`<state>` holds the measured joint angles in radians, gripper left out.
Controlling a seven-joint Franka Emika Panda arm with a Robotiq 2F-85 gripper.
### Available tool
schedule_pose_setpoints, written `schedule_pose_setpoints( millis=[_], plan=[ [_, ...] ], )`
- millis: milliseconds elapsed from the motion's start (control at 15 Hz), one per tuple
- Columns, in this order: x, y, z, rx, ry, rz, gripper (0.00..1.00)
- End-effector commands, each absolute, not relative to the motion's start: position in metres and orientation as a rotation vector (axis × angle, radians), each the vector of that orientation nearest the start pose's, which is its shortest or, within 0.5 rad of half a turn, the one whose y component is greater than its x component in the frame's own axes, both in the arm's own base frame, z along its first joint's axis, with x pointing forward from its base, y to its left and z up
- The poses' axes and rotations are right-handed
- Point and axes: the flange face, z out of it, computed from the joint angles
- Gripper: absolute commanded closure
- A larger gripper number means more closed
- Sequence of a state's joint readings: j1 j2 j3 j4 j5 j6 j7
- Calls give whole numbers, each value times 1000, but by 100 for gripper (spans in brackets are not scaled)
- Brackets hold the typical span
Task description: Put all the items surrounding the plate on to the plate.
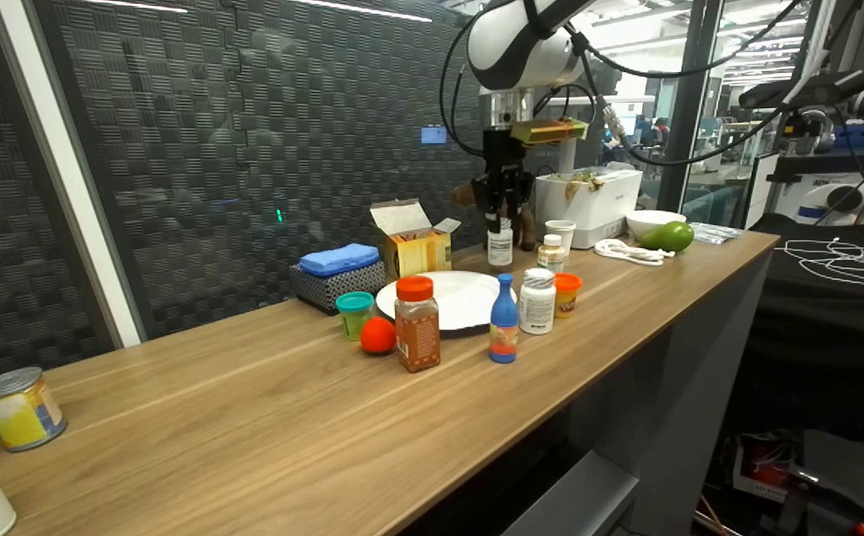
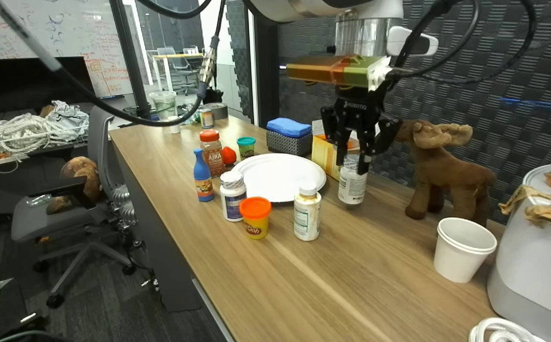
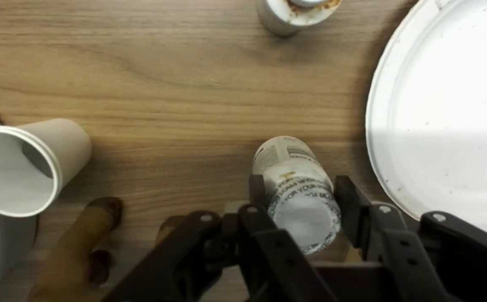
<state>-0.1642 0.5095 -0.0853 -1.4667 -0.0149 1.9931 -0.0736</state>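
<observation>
Nearest in an exterior view, a paper cup (image 2: 460,251) is standing well apart from the plate (image 2: 277,178), presumably playing no part. Farther in, a stained bottle (image 2: 307,217) and an orange tub (image 2: 255,221) are waiting on the table (image 2: 375,285), with a dark-label bottle (image 2: 234,200) standing just beside the tub.

Next, the gripper (image 3: 300,187) is holding a white bottle (image 2: 352,186) near its cap: in the wrist view the pads (image 3: 257,191) are meeting its 2 sides, with no gap showing. This bottle is sitting near the plate, not on it; whether its base is touching the table is not showing clearly. The plate is lying flat with no item resting on it, so 0 of the 8 items around it are counting as done. The task is apparently just starting, with 1 item in the grip and 7 waiting.

Beyond, a blue bottle (image 2: 203,176), a spice jar (image 2: 212,157), a red ball (image 2: 228,156) and a green tub (image 2: 246,149) are standing near the plate's edge, all needing a move. At the table's far end, a can (image 2: 207,119) is standing well away, likely not belonging to the set.
</observation>
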Motion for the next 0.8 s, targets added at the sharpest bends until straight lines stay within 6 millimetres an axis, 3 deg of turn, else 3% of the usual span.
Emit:
schedule_pose_setpoints(
  millis=[0,267,467,733],
  plan=[
    [691,-136,434,-3206,243,-60,81],
    [700,-83,449,-3152,137,-32,81],
    [704,-48,432,-3118,68,50,81],
    [710,-19,402,-3100,-16,94,81]
  ],
)
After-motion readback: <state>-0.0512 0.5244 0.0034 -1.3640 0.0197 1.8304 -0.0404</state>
